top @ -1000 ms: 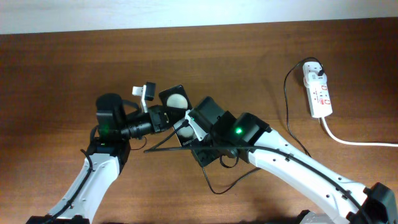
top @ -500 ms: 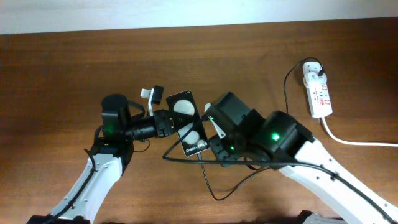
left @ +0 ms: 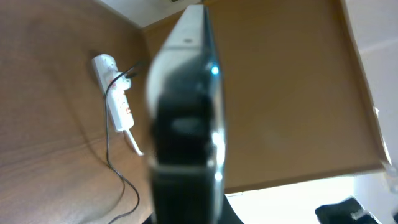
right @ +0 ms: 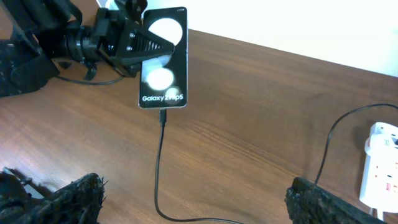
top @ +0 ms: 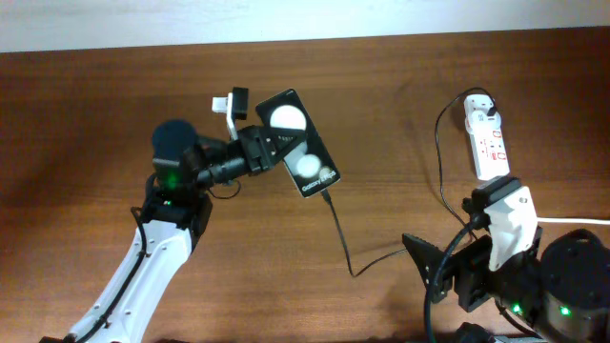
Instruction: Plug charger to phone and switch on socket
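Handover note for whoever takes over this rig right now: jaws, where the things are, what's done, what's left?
Left gripper: shut on the phone, held above the table.
Right gripper: jaws open, empty, near side, right.
Charger: connector looks seated in the phone's bottom edge; plug head in the socket, far right.
Done: charger to phone, apparently.
Left: switch on the socket; its switch state is unreadable.

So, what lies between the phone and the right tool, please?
Only the charger cable on bare table, running from the phone toward the right tool, seen in the right wrist view.
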